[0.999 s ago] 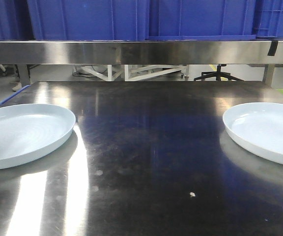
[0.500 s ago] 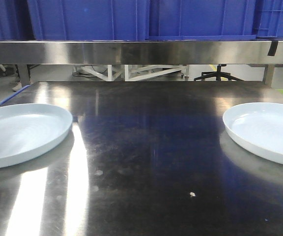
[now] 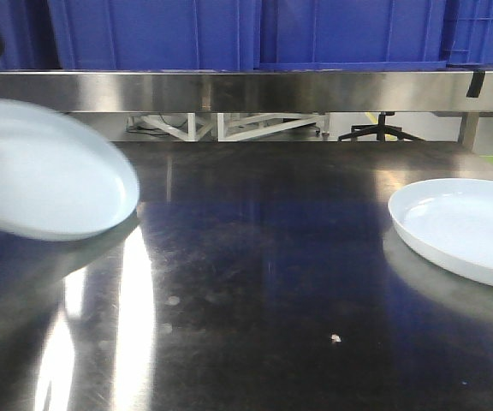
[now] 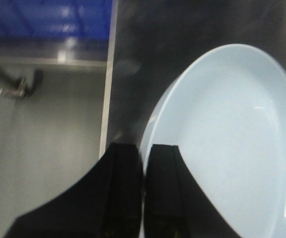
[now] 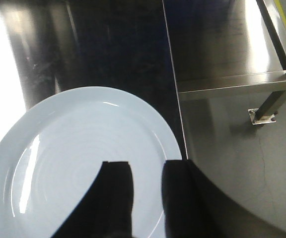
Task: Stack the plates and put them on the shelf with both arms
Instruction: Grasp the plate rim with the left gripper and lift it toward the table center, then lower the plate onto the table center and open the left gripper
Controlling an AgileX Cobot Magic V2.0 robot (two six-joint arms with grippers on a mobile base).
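L: left gripper [image 4: 144,198] clamped on rim of left plate [image 3: 50,175], plate tilted, off steel table [image 3: 255,282] | R: right gripper [image 5: 148,198] jaws apart, empty, over right plate [image 3: 469,227], flat on table | prog: early; stacking + shelf [image 3: 229,90] placing left

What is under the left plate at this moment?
The left plate hangs tilted above the steel table. Below it only bare metal with the plate's dark shadow shows. The strip of table behind the plate is covered, so I cannot tell what lies there.

Steel table [image 3: 255,257] w/ rt plate [image 3: 465,227]
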